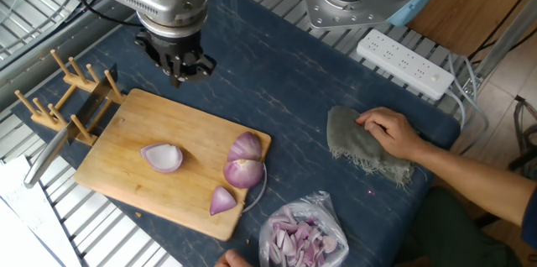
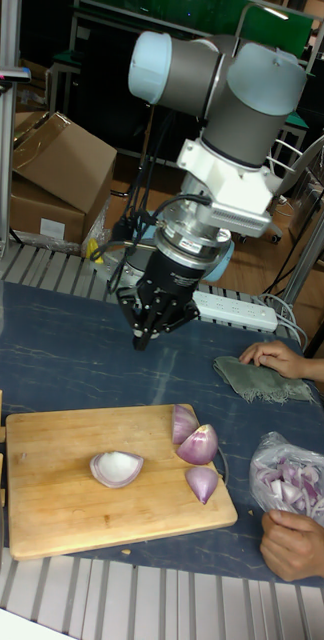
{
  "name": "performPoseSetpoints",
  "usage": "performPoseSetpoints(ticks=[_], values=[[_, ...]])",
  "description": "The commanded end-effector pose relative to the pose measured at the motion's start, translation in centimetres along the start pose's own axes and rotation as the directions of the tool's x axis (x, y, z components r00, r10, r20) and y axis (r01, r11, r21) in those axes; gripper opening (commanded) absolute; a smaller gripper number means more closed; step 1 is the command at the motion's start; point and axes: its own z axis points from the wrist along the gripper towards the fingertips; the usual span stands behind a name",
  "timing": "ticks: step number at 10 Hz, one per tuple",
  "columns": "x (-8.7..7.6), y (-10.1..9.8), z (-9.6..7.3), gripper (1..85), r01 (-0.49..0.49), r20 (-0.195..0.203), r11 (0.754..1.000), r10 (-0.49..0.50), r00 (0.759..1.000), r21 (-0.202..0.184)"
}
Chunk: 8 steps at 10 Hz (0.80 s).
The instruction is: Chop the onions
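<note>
Several red onion pieces lie on the wooden cutting board. A half rests near the middle with its pale cut face up. Two purple chunks and a small wedge sit by the board's right edge. My gripper hangs above the blue table just beyond the board's far edge. Its fingers are closed to a point and hold nothing. It touches no onion.
A knife rests in a wooden rack left of the board. A clear bag of onion bits lies at the front right, with a person's hand beside it. Another hand presses a grey cloth. A power strip lies behind.
</note>
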Motion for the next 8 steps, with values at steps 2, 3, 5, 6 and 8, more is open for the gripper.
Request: performPoseSetpoints(ticks=[2, 3, 5, 6, 8], values=[[0.3, -3.1, 3.4, 1.0, -0.014, 0.017, 1.000, 0.014, 1.000, 0.023], [0.4, -2.6, 3.6, 1.0, -0.027, 0.013, 1.000, 0.027, 1.000, 0.000], [1.6, -3.0, 2.4, 1.0, -0.013, -0.002, 1.000, 0.013, 1.000, 0.015], [1.7, -3.9, 2.7, 1.0, 0.006, 0.007, 0.999, -0.007, 1.000, 0.040], [1.6, -4.0, 2.6, 1.0, 0.007, 0.017, 0.999, -0.008, 1.000, 0.052]])
